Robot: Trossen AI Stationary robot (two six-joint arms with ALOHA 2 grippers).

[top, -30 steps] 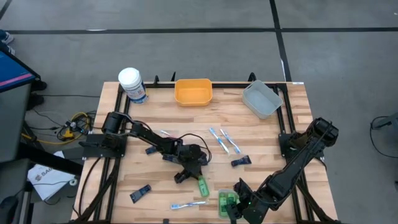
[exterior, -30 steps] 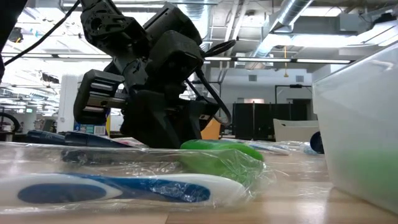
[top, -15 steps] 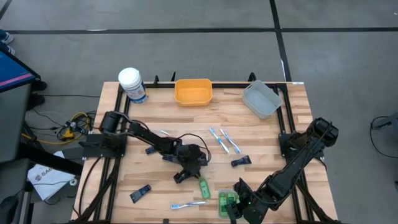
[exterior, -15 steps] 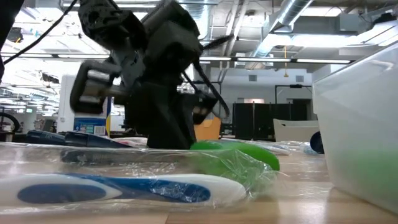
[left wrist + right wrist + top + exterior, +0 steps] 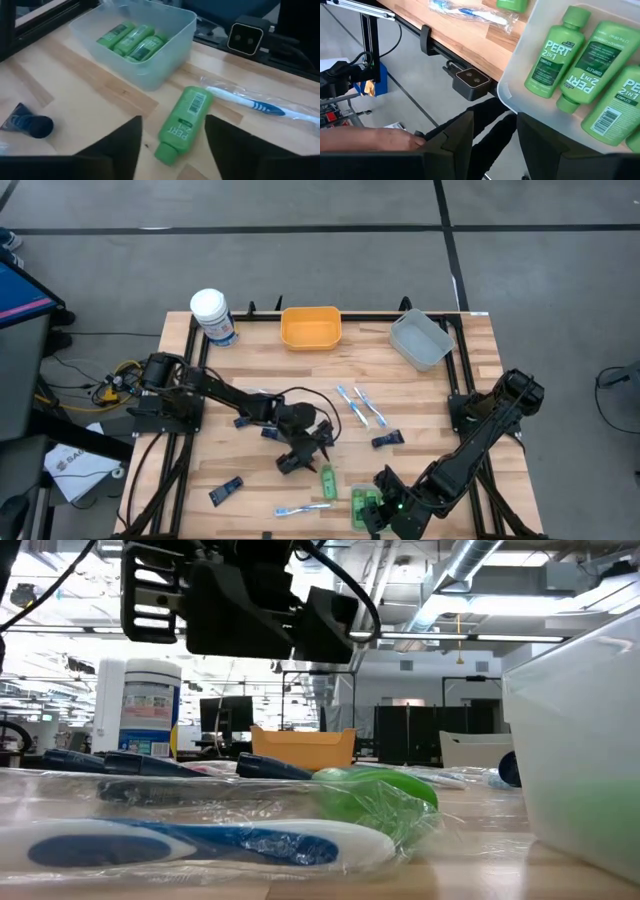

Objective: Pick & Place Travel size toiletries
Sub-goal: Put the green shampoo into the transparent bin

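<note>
A green bottle [image 5: 182,125] lies on its side on the wood table [image 5: 250,470], also seen in the high view [image 5: 327,480]. My left gripper [image 5: 172,120] hangs open above it, a finger on either side and clear of it. The clear bin [image 5: 165,55] at the near edge holds at least four more green bottles [image 5: 555,55]. My right gripper [image 5: 495,117] stands open at the bin's corner [image 5: 506,95], partly over the table's near edge. Wrapped toothbrushes [image 5: 360,406] and navy tubes [image 5: 387,439] lie scattered on the table. My right gripper has one finger [image 5: 545,145] in front of the clear bin's near rim; I cannot tell whether it touches the bin.
A wrapped blue toothbrush [image 5: 190,845] lies along the near edge beside the bottle. The orange bin [image 5: 310,327], grey bin [image 5: 420,340] and white-lidded canister [image 5: 212,315] stand along the far edge. A camera block [image 5: 248,36] sits on the near rail.
My left gripper has risen from table level at the green bottle to well above it. The bottle has shifted slightly and stays lying on the table. My right gripper has kept still.
</note>
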